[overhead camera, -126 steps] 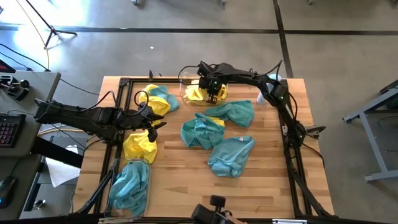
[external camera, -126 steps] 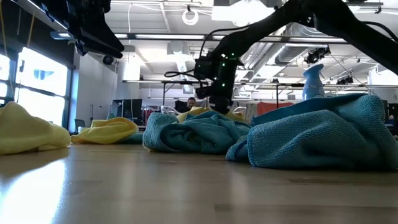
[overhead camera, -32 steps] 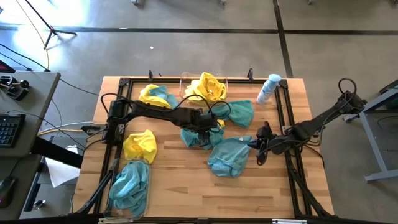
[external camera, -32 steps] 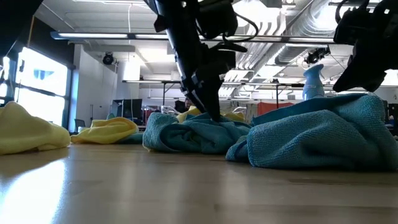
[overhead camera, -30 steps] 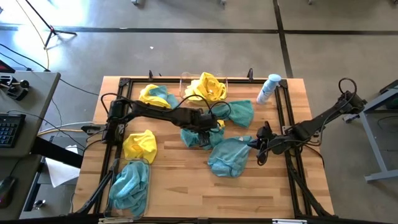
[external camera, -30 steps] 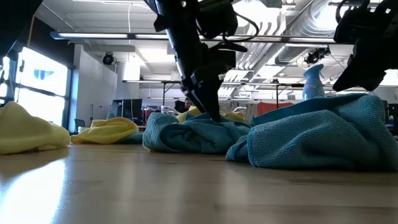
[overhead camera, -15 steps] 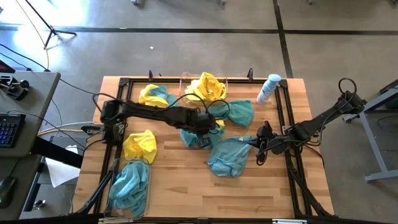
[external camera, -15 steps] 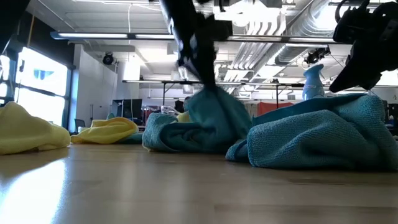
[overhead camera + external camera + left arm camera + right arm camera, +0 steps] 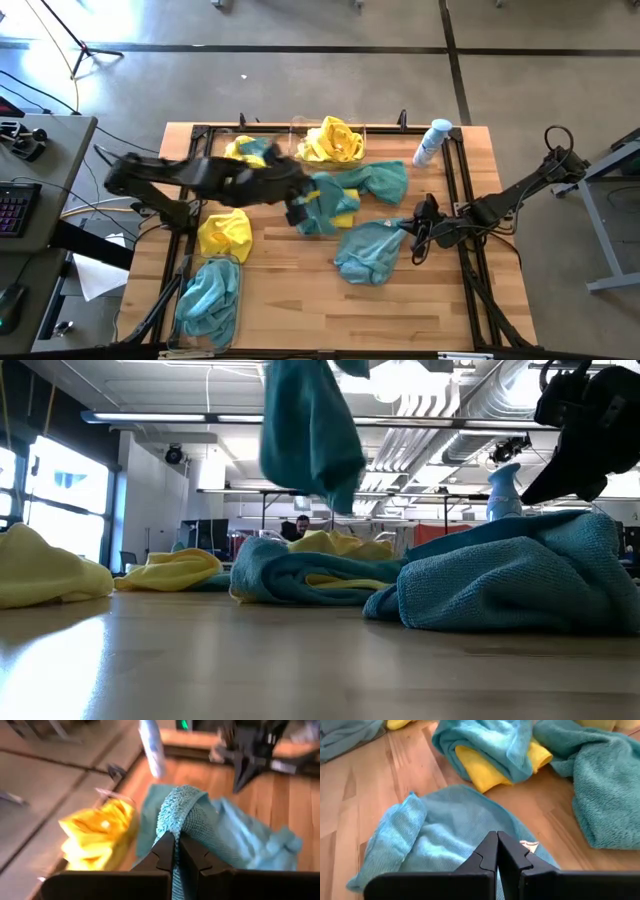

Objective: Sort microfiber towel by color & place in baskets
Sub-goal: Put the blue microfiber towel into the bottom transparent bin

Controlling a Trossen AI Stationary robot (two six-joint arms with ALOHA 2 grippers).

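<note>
The left pincer (image 9: 176,851) is clamped on a teal towel (image 9: 305,430), hoisting it clear of the bench (image 9: 300,300) to carry toward the near-left basket (image 9: 208,305) of teal cloths, while the right pincer (image 9: 497,851) waits, pressed together, at the right edge.

You won't find any readable text, label, brand, number or sign in these views. The spray bottle (image 9: 432,142) near the table's far right corner shows only plain white and blue, and a small white tag (image 9: 528,845) on the teal towel under the right pincer is too small to read.
</note>
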